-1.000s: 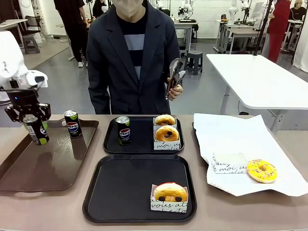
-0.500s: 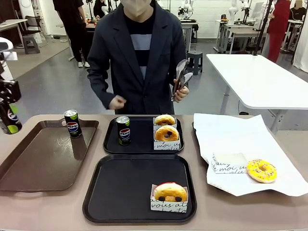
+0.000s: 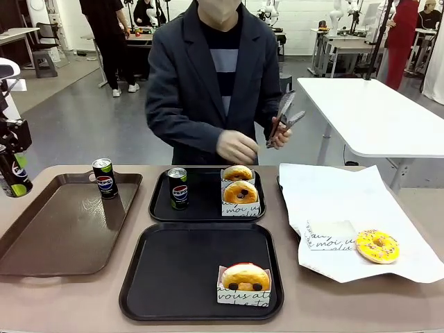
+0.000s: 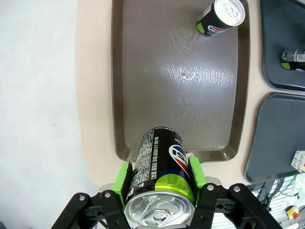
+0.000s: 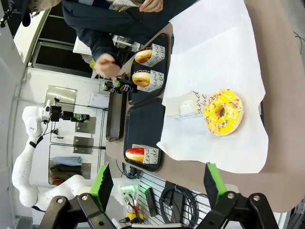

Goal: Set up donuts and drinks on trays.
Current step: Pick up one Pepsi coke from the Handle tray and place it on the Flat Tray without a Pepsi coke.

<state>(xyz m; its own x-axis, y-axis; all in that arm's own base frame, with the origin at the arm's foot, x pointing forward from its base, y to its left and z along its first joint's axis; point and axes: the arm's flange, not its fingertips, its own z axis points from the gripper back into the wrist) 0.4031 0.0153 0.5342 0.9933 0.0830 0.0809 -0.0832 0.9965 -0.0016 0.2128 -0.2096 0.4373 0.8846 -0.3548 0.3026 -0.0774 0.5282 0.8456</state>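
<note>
The left gripper (image 4: pixel 159 177) has its green-padded fingers clamped on the sides of a black Pepsi can (image 4: pixel 162 167). In the front view that can hangs in the air at the left edge of the bench (image 3: pixel 76 305), just left of the brown tray (image 3: pixel 69 236). The brown tray is bare except for a second can (image 3: pixel 105 178) upright in its far right corner.

In the middle of the bench two black trays lie one behind the other, their rims close together. The far tray (image 3: pixel 205 206) carries a third can (image 3: pixel 178 188) upright left of centre. Two boxed donuts (image 3: pixel 241 192) sit against its right rim, one behind the other. The near tray (image 3: pixel 180 270) is open across its left and middle. One boxed red-iced donut (image 3: pixel 244 277) sits in its near right corner.

To the right lies a white paper (image 3: pixel 333 191). A yellow sprinkled donut (image 3: pixel 377 246) rests near its right edge, with a flat white box (image 3: pixel 331 234) just beside it on the left.

A person stands at the far side. One hand (image 3: pixel 236 147) is above the far tray's far rim, and the other holds tongs (image 3: pixel 284 114) raised.

The right gripper (image 5: pixel 157 174) has its fingers spread wide, gripping nothing, high over the right end of the bench.
</note>
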